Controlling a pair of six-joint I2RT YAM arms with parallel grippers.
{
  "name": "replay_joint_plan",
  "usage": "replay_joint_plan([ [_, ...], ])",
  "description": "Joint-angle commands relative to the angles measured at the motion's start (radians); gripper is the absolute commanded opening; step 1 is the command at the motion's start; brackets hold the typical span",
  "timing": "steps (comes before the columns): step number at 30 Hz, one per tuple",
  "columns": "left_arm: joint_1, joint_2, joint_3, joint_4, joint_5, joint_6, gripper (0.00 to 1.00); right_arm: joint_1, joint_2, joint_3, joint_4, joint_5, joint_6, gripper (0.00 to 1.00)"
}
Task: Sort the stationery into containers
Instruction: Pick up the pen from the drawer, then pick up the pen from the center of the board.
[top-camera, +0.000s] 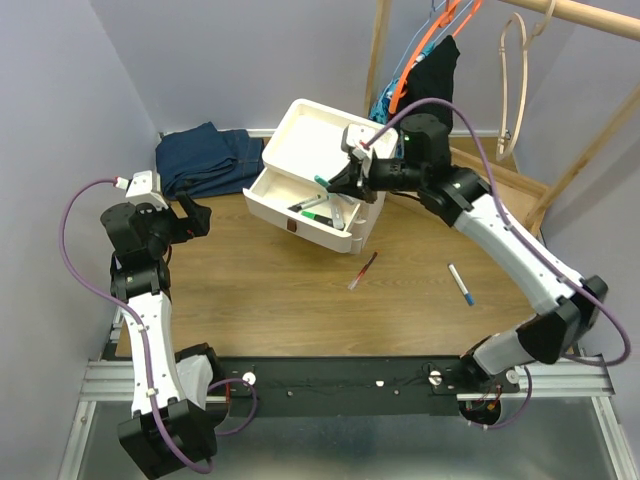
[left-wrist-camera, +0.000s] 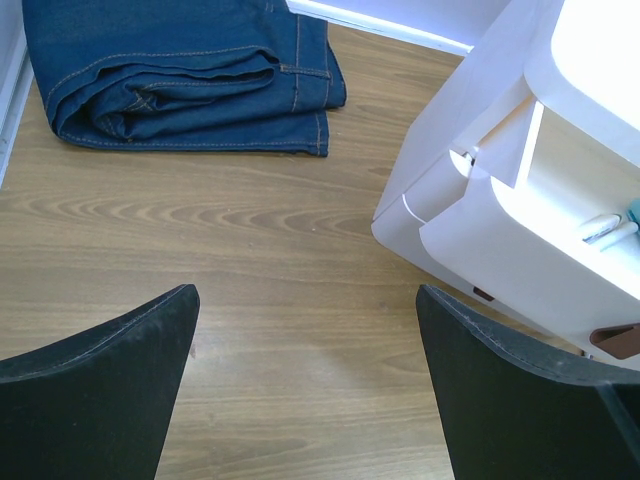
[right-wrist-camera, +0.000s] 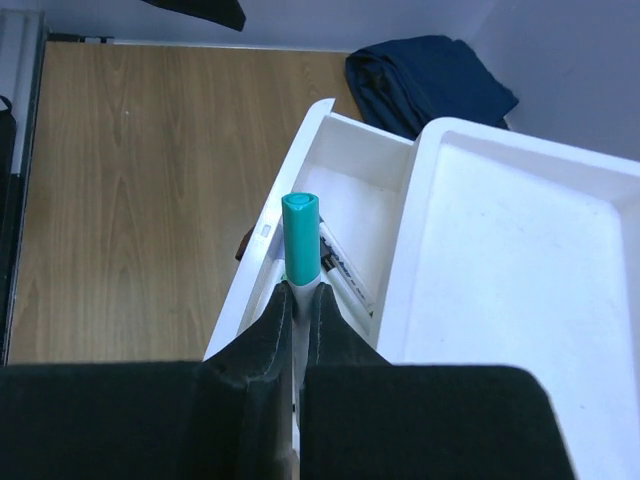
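The right gripper (right-wrist-camera: 297, 320) has its fingers pressed tight on a green-capped marker (right-wrist-camera: 300, 240), holding it over the pulled-out top drawer (top-camera: 275, 205) of the white drawer stack (top-camera: 310, 130), where a couple of other markers (top-camera: 318, 212) already lie. Over on the left, the left gripper (left-wrist-camera: 305, 375) hangs with its fingers spread wide above bare wooden table (left-wrist-camera: 250, 300), near the folded jeans (left-wrist-camera: 180, 75). A red pen (top-camera: 362, 270) and a blue-capped marker (top-camera: 460, 284) lie on the table, the pen close to the drawers, the marker well apart from them.
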Motion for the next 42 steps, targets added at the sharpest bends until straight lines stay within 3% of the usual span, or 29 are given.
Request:
replay_joint_plan([
  [1, 0.007, -0.024, 0.006, 0.005, 0.004, -0.001, 0.99, 0.001, 0.092, 0.032, 0.108, -0.035, 0.116, 0.04],
  [7, 0.007, -0.039, 0.002, -0.010, -0.001, 0.010, 0.99, 0.001, 0.124, 0.032, 0.128, -0.039, 0.118, 0.08],
  [9, 0.007, -0.042, -0.007, -0.007, -0.001, 0.009, 0.99, -0.001, 0.129, 0.040, 0.100, -0.041, 0.115, 0.19],
  [10, 0.007, -0.041, -0.009, -0.003, -0.002, 0.006, 0.99, -0.001, 0.129, 0.052, 0.086, -0.038, 0.107, 0.34],
  [13, 0.007, -0.036, -0.009, 0.003, 0.002, 0.002, 0.99, 0.001, 0.089, 0.054, 0.039, 0.023, 0.086, 0.45],
  [19, 0.007, -0.030, -0.029, 0.039, 0.010, -0.016, 0.99, -0.048, -0.043, -0.031, -0.128, 0.241, -0.017, 0.45],
  [26, 0.006, -0.027, -0.037, 0.062, 0.018, -0.039, 0.99, -0.306, -0.212, -0.190, -0.469, 0.388, -0.159, 0.42],
  [31, 0.004, -0.016, -0.014, 0.083, 0.033, -0.087, 0.99, -0.432, -0.307, -0.382, -0.520, 0.533, -0.174, 0.42],
  [34, 0.002, -0.007, -0.004, 0.085, 0.031, -0.079, 0.99, -0.478, -0.296, -0.463, -0.523, 0.576, -0.152, 0.41],
  [42, -0.002, -0.008, -0.012, 0.082, 0.028, -0.074, 0.99, -0.539, -0.051, -0.509, -0.500, 0.611, -0.123, 0.37],
])
